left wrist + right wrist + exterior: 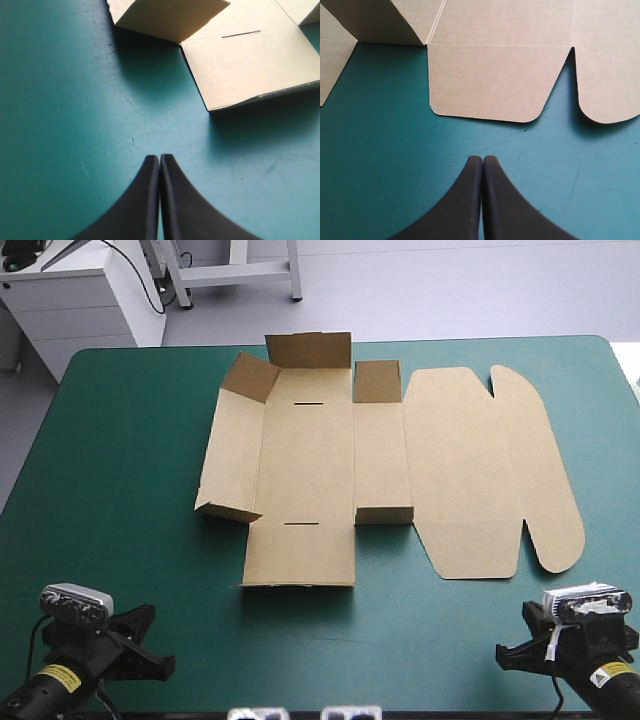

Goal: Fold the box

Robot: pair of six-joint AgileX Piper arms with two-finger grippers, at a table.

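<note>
Status, both end effectors:

L gripper: my black fingers are pressed together into one point, nothing between them. It sits over bare teal-green cover by the table's near-left corner.

R gripper: same condition, clenched and empty, by the near-right corner.

Neither touches the box.

Box: brown sheet lying open mid-table, ahead of and between both grippers, reaching toward the far edge.
- Mostly flat.
- Far flap of the main panel stands up.
- Two corner flaps on its left wall tilt up.
- Two short flaps on the narrow strip stand.
- Lid panel w/ rounded ears lies flat to the right.

Ahead of L gripper: corner of the near flap, casting a shadow on the cover.
Ahead of R gripper: the lid's rounded near tab, flat.
</note>
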